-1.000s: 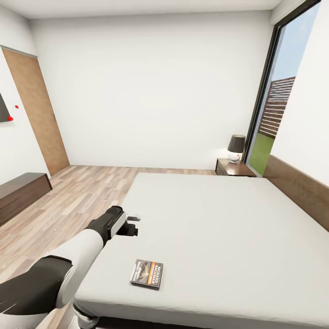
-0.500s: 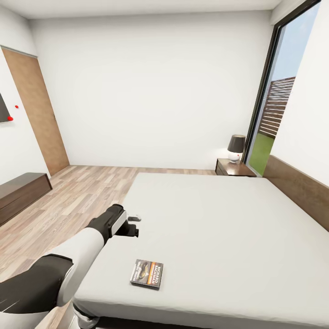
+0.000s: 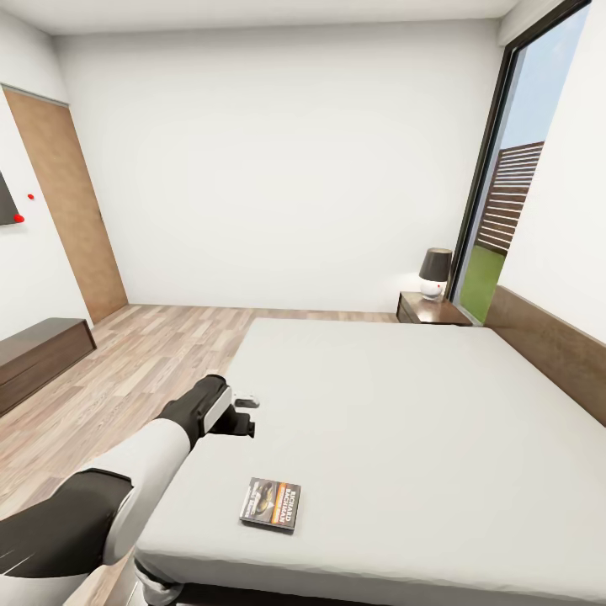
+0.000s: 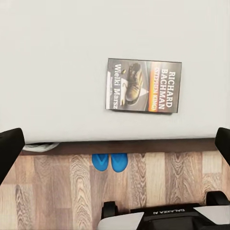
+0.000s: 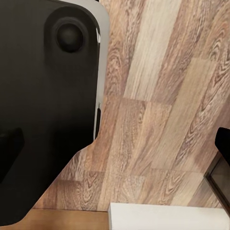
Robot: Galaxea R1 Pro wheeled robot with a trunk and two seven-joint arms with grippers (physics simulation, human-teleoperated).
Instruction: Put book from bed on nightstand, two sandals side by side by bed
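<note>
The book [image 3: 271,503], dark with an orange band, lies flat on the grey mattress of the bed [image 3: 404,404] near its front edge. My left gripper [image 3: 243,414] hovers open over the mattress, a little beyond the book and to its left. In the left wrist view the book [image 4: 143,85] lies below, and the open left gripper [image 4: 117,143] has one dark fingertip [image 4: 9,146] at each side edge. Two blue sandals [image 4: 110,161] lie side by side on the floor, half hidden by the bed's edge. The nightstand [image 3: 429,310] stands at the bed's far corner. My right gripper [image 5: 115,143] is open above the floor.
A lamp [image 3: 435,271] stands on the nightstand beside the tall window [image 3: 505,185]. A long low dark bench [image 3: 38,353] runs along the left wall, near a wooden door [image 3: 67,210]. The headboard [image 3: 547,345] is on the right. My base [image 4: 153,215] stands at the bed's long side.
</note>
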